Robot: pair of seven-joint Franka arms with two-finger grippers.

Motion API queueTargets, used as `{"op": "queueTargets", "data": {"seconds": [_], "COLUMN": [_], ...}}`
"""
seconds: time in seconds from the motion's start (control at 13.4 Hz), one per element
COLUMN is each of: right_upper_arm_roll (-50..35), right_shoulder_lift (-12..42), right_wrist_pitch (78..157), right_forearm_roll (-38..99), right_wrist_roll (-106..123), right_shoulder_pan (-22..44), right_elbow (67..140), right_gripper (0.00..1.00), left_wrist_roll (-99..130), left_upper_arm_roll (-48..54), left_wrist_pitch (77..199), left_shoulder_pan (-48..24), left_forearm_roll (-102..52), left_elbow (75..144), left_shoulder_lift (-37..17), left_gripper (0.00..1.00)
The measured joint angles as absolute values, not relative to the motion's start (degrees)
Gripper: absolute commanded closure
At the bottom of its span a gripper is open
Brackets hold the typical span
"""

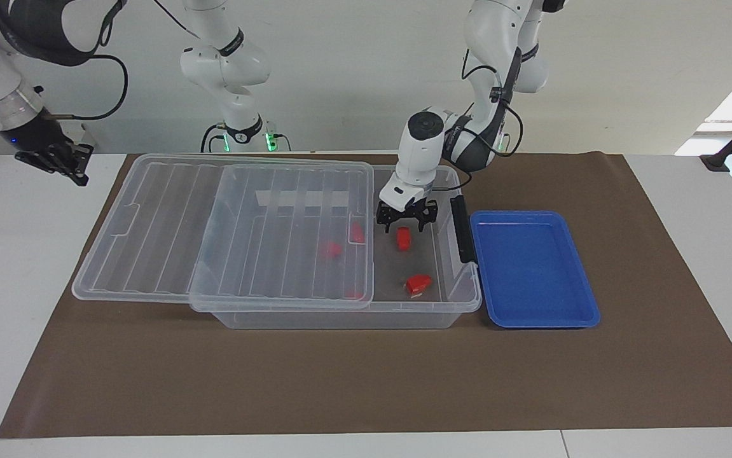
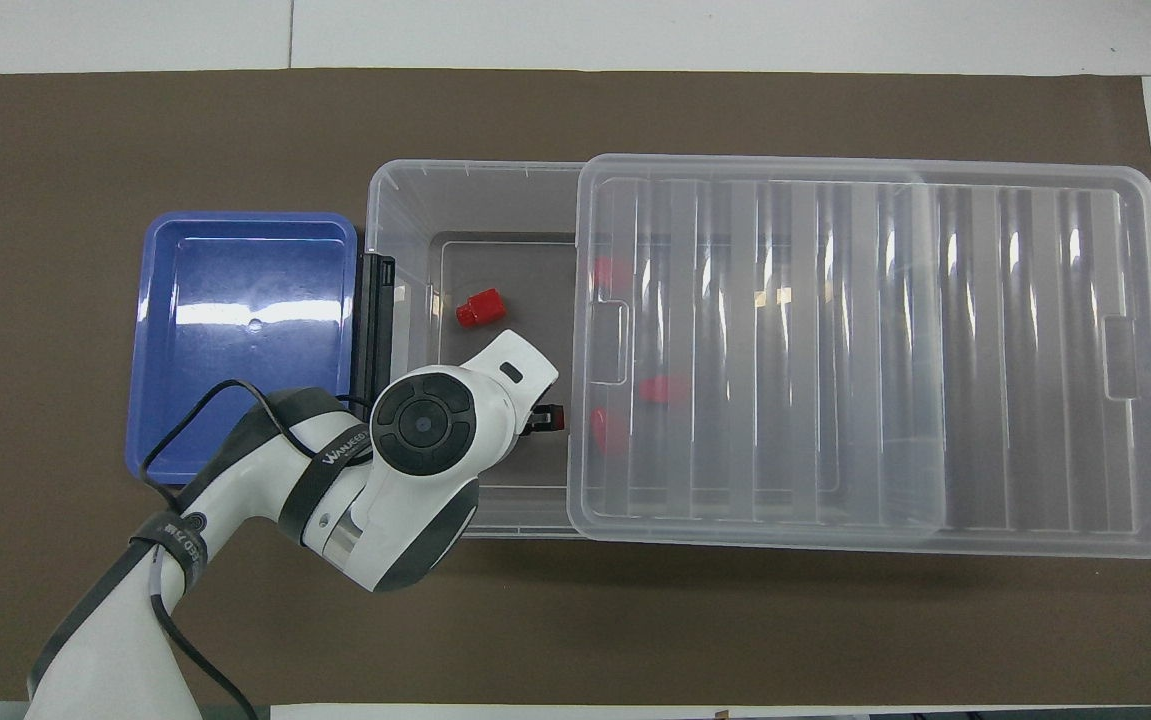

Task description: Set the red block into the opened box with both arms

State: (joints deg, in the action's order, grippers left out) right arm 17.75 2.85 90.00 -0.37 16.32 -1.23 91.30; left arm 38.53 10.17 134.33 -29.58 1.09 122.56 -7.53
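Red pieces [image 1: 403,238] in clear box [image 1: 340,321]: five.

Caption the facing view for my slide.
Left end effector open above the released red block inside the box; right end effector moves off the mat.
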Motion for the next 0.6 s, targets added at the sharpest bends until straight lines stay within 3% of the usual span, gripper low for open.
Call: {"op": "queueTargets", "data": {"seconds": [0.6], "right_upper_arm_roll": [21.1], "right_shoulder_lift": [3.0], "right_wrist_pitch": [99.8], "right_forearm_roll": [-0.4], "right_wrist_roll": [22.0], "right_shoulder_pan": [-1.3], "right_elbow": [101.3], "right_gripper": [1.00], "left_wrist_roll": [35.7], "left_upper_arm_roll": [9.1], "left_wrist_pitch": [116.9], "left_shoulder_pan": [-24.2], "left_forearm_roll": [1.1], "left_elbow": [114.1], "left_shoulder_lift": [5.5], "left_gripper": [0.00]}}
